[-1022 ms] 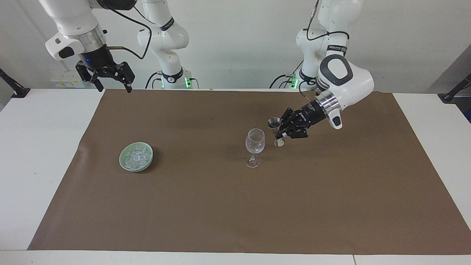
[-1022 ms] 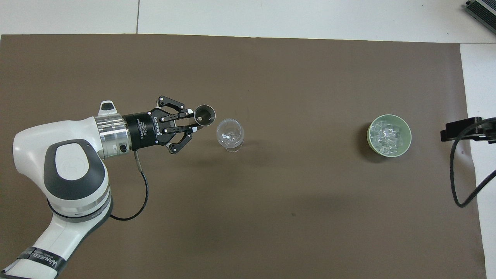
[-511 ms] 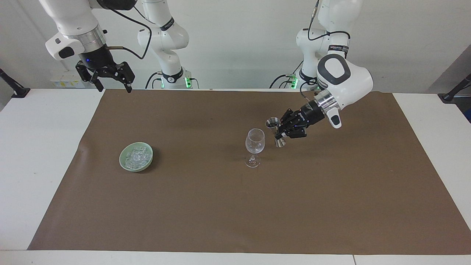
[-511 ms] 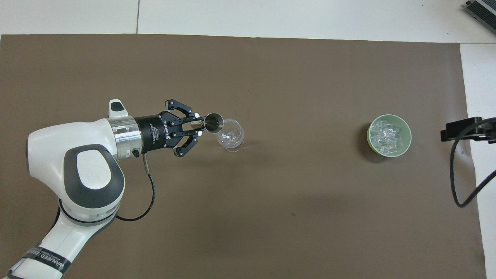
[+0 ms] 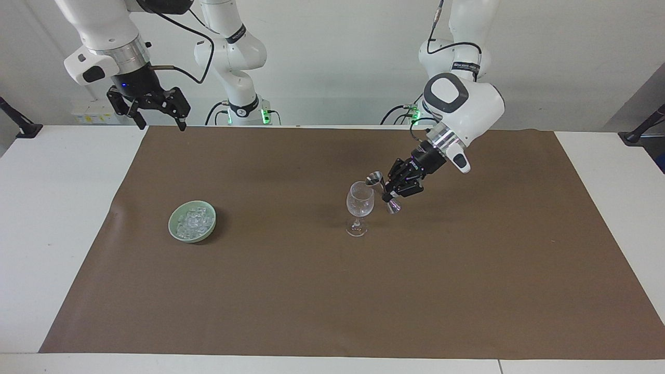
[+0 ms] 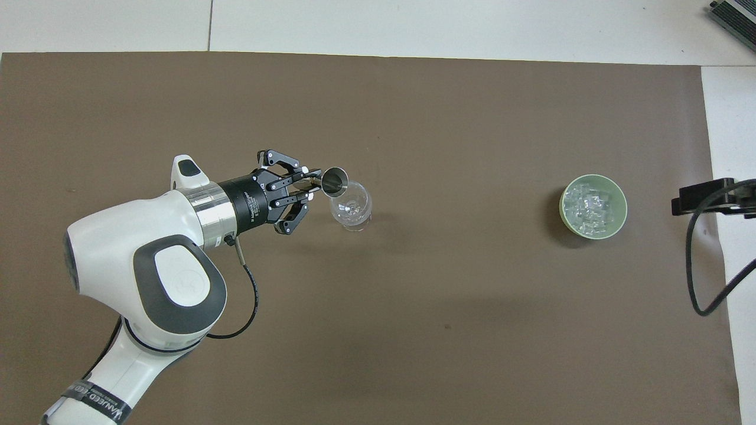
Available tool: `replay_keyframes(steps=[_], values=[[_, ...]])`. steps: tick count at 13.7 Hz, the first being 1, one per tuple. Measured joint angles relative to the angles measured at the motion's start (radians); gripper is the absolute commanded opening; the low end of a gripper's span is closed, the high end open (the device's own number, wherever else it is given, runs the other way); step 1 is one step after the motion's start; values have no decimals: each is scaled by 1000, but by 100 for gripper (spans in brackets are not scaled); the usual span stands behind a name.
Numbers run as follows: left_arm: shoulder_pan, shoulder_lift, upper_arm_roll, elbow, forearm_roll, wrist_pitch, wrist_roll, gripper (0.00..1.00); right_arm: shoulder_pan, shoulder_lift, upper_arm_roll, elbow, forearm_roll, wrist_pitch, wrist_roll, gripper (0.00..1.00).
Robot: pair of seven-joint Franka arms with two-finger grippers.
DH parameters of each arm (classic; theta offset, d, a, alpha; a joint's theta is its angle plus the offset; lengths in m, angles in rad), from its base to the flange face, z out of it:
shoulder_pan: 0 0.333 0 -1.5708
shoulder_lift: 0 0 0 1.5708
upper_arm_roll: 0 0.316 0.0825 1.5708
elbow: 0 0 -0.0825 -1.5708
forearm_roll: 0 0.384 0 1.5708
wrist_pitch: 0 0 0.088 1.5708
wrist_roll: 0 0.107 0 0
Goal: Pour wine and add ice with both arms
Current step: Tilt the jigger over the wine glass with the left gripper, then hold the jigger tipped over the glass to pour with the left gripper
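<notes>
Tilted further since a second ago, the jigger (image 5: 383, 193), clamped in the left gripper (image 5: 390, 190), mouths the wine glass (image 5: 359, 208) mid-mat; keep tipping slowly. Overhead, ice (image 6: 592, 206) fills the green bowl (image 6: 620, 223) near the mat's right-arm edge; right gripper (image 5: 155, 106) waits, fingers apart.

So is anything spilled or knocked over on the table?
No, nothing stands out. The wine glass stands upright, and the ice sits in its green bowl. The metal jigger is tilted only because the left hand tips it over the glass.
</notes>
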Motion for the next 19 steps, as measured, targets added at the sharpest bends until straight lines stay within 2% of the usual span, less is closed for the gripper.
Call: replay_keyframes(steps=[3,8,19], values=[[-44,7,-1,-7,2,138,32,0,0,0,0,0,0,0,0,100],[-92,23,-2,-39,3,275,154,0,0,0,0,0,0,0,0,100],[-131,13,-2,-47,3,395,285,0,0,0,0,0,0,0,0,100]])
